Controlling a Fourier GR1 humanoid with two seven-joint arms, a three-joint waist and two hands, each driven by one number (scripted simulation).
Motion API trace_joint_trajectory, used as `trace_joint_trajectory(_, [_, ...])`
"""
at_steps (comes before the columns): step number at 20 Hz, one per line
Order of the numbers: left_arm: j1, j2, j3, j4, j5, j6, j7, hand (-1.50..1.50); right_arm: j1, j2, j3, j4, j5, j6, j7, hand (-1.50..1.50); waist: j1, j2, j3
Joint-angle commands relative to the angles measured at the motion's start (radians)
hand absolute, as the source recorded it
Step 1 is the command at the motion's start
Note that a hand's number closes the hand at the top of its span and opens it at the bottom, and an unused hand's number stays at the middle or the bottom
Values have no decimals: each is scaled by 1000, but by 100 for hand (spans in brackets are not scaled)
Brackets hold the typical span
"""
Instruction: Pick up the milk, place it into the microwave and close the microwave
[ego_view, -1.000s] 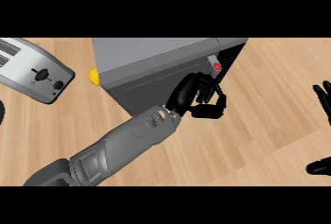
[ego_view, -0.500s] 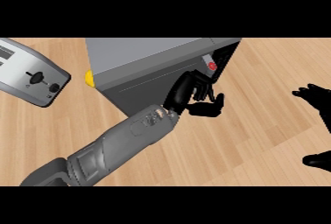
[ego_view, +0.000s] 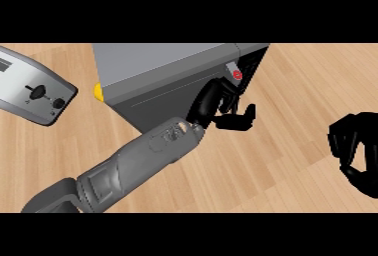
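Observation:
The grey microwave (ego_view: 170, 65) stands at the top centre, its door (ego_view: 159, 100) lying flat against the body. My left hand (ego_view: 218, 105) rests on the door's right end beside the red button (ego_view: 237, 74), fingers curled against it and thumb sticking out to the right. No milk shows anywhere in this view. My right hand (ego_view: 354, 150) hangs at the right edge above the counter, fingers relaxed and bent, holding nothing.
A silver toaster (ego_view: 33, 95) lies at the left edge. A small yellow object (ego_view: 97, 91) peeks out from behind the microwave's left corner. Wooden counter (ego_view: 280, 165) shows between the two hands.
My left hand has stayed at about the same spot on the door beside the red button. The right hand has come further into view from the right edge, with its fingers more bent.

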Motion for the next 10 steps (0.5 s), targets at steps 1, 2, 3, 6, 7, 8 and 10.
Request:
trace_joint_trajectory(1, [-85,-52,23,26,15,-5,-4,150,-7,-5,30,-41,-6,75,-38,150,-31,6,3])
trace_joint_trajectory(2, [-82,-52,14,29,12,-1,-9,150,-12,-6,31,-57,-10,72,-32,150,-31,3,3])
trace_joint_trajectory(3, [-93,-52,22,26,16,5,-11,150,-12,-7,42,-65,-9,75,-24,150,-32,3,3])
trace_joint_trajectory(6, [-88,-52,11,26,23,15,-15,150,-9,-8,58,-99,-15,70,-8,150,-40,-1,3])
trace_joint_trajectory(7, [-85,-52,11,26,27,14,-19,150,-7,-2,61,-101,-20,67,-6,150,-41,5,4])
trace_joint_trajectory(8, [-89,-52,12,20,31,24,-16,150,-7,-5,64,-111,-19,67,-3,150,-52,2,4])
trace_joint_trajectory(10, [-75,-52,5,29,32,25,-30,150,-3,-12,72,-133,-27,70,10,150,-50,1,2])
